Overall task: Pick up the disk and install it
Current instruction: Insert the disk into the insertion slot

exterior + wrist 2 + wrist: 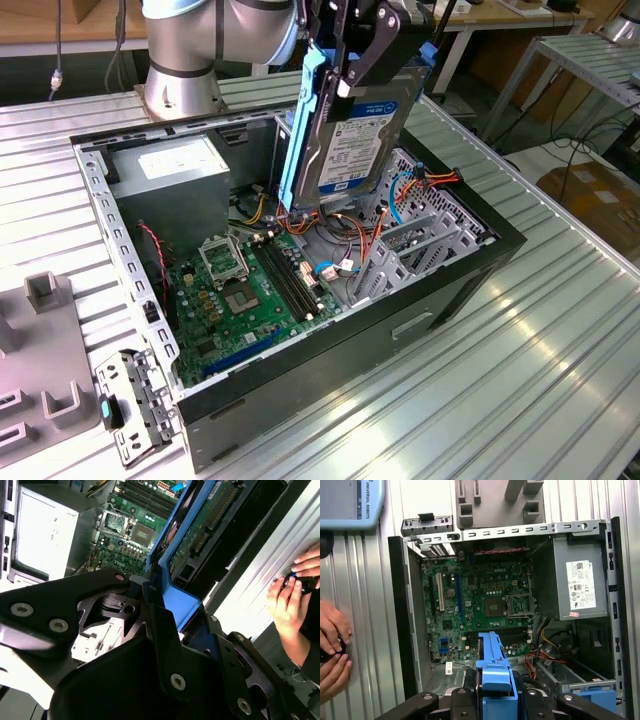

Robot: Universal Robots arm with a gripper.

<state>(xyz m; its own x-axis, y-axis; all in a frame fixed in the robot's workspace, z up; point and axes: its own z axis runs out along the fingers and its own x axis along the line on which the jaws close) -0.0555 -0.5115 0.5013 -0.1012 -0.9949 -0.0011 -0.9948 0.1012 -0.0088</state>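
Noted: gripper (365, 62) closed on the hard drive (352, 140), clamped at its upper end; held on edge over the open computer case (400, 320), at one o'clock from the motherboard (245, 285), lower end just above the orange and red cables (370, 238).

Judged hazards: snagging of those cables under the lower edge on any descent; jamming of the blue side rail (300, 130) against the drive cage (425, 235) through any tilt.

Gained from the exterior view: label face and height over the cage; gained from the first wrist view: a person's hands (332, 675) beside the case wall, close enough to warrant caution; likewise the power supply (580, 580).
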